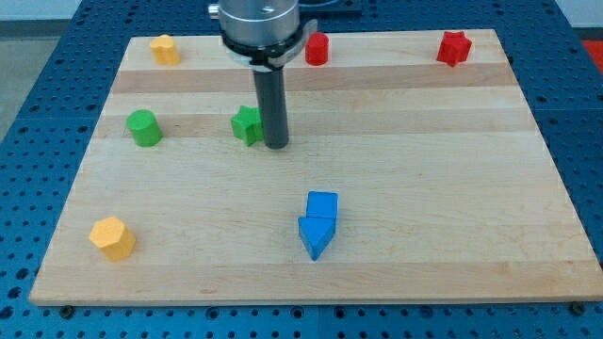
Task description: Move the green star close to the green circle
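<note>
There are no jaws on this arm, so nothing is held; it ends in a straight dark rod, and my tip [276,146] rests on the wooden worktop [424,188] just beside the green star [247,124], on the star's right in the view, touching it or nearly so. The green star sits left of centre, in the upper half of the worktop. The green circle [144,127] lies further to the view's left, at about the same height, apart from the star.

Near the top edge stand a yellow block [165,49] at the left, a red block [317,48] partly behind the arm, and a red star-like block [453,47] at the right. Below centre, a blue cube [322,204] touches a blue triangular block [316,234]. A yellow block of hexagon-like shape [112,236] sits at the bottom left
</note>
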Controlling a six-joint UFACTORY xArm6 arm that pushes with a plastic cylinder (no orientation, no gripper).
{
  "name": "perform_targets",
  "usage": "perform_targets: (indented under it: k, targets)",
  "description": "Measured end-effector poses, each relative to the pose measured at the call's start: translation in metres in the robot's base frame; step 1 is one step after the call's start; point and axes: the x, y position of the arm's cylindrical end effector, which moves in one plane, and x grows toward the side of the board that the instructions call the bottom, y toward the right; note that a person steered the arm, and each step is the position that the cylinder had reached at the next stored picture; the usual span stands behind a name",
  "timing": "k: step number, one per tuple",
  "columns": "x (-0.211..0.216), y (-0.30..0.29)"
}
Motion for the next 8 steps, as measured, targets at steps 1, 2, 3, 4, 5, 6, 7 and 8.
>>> perform_targets:
  k: [1,2,3,4,5,6,7,8]
  targets:
    - [-0.010,0.012]
    - [-0.015,0.008]
    - [-0.015,-0.008]
    - [-0.015,-0.031]
    - [-0.015,-0.050]
    - [-0.015,-0.067]
    - [-0.015,-0.083]
    - [-0.015,-0.101]
